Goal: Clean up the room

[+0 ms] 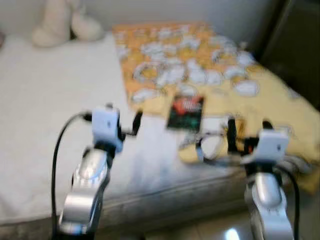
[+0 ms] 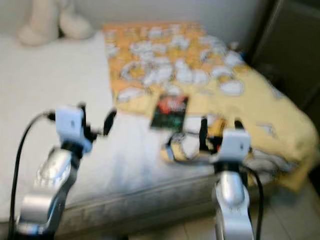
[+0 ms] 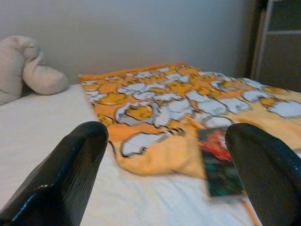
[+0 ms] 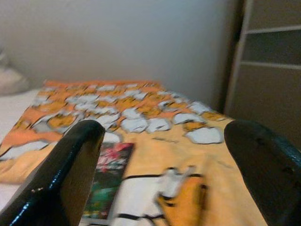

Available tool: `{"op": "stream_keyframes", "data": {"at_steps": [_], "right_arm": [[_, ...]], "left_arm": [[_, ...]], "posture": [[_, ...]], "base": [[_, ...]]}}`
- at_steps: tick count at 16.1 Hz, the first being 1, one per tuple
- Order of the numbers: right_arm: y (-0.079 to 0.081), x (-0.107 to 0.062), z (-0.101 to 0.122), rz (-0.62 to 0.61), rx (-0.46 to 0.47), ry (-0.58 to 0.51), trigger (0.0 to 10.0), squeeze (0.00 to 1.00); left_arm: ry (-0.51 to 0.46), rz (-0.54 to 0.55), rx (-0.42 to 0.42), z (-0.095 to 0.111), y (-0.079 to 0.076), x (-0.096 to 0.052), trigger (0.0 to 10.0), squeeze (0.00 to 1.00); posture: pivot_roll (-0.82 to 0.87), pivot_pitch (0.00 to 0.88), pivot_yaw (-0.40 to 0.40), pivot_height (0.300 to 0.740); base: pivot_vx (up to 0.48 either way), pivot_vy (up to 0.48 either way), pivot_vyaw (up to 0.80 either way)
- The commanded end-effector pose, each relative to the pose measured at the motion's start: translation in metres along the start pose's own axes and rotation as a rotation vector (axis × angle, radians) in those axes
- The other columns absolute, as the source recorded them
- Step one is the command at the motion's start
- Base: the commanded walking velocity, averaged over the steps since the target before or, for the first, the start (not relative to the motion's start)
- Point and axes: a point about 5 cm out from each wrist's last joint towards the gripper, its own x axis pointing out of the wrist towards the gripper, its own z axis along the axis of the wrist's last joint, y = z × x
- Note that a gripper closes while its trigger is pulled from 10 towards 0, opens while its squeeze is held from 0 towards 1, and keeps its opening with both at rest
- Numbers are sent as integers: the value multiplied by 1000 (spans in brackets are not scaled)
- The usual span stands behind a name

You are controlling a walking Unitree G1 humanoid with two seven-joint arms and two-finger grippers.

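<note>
A dark book (image 1: 186, 112) with a red and green cover lies on the bed, on the near edge of an orange and yellow cartoon-print blanket (image 1: 200, 60). My left gripper (image 1: 123, 114) is raised over the white sheet (image 1: 50, 100), open and holding nothing, to the left of the book. My right gripper (image 1: 248, 127) is open too, near the bed's front edge and right of the book. The book (image 3: 221, 167) appears between the left fingers further ahead, and the book (image 4: 107, 176) lies ahead of the right gripper (image 4: 164, 132). The eye views are blurred.
A cream plush toy (image 1: 65, 22) sits at the back left of the bed by the wall. A dark cupboard (image 1: 295, 45) stands to the right of the bed. The blanket hangs over the bed's right front corner, above the pale floor (image 1: 220, 230).
</note>
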Motion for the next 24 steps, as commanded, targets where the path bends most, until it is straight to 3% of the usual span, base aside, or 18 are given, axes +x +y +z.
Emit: {"op": "stream_keyframes", "data": {"at_steps": [1, 6, 10, 24], "right_arm": [[3, 2, 0, 19, 17, 8, 10000, 0], [4, 3, -2, 14, 26, 21, 10000, 0], [-6, 14, -12, -45, 87, 68, 10000, 0], [-1, 21, -19, -32, 102, 78, 10000, 0]], "left_arm": [[4, 14, 1, 0, 2, 2, 10000, 0], [8, 0, -12, 1, 1, 5, 10000, 0], [13, -38, -16, 3, -1, 12, 10000, 0], [41, -56, -19, 0, -1, 13, 10000, 0]], "posture": [[2, 0, 4, 719], [1, 0, 8, 719], [8, 0, 23, 719], [15, 0, 24, 719]], "base": [[480, 0, 0], [192, 0, 0], [0, 0, 0], [0, 0, 0]]}}
